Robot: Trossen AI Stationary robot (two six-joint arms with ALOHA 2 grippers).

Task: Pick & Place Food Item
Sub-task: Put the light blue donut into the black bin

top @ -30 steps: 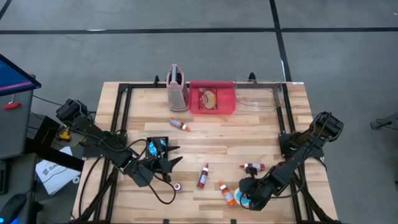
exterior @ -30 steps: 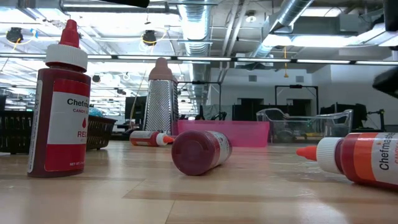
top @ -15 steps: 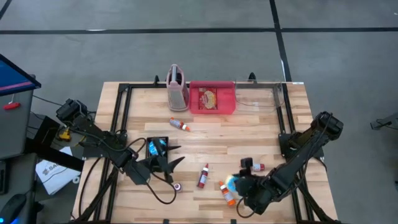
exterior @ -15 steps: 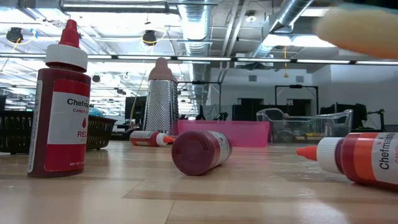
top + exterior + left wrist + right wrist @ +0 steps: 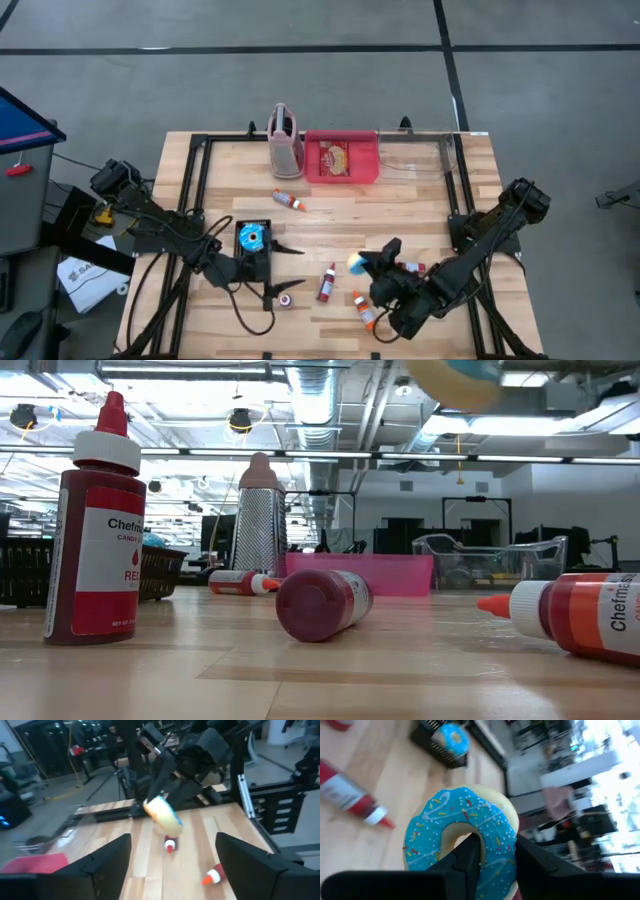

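On the wooden table (image 5: pixel 400 215), red bottles (image 5: pixel 327 283) lie scattered, a workshop beyond. At twelve o'clock a pink tray (image 5: pixel 341 158) stands, contents unclear. The right gripper (image 5: pixel 492 852) pinches a blue-iced donut (image 5: pixel 462 837), lifted at five o'clock; the left gripper (image 5: pixel 172 857) gapes empty beside a black basket (image 5: pixel 253 240).
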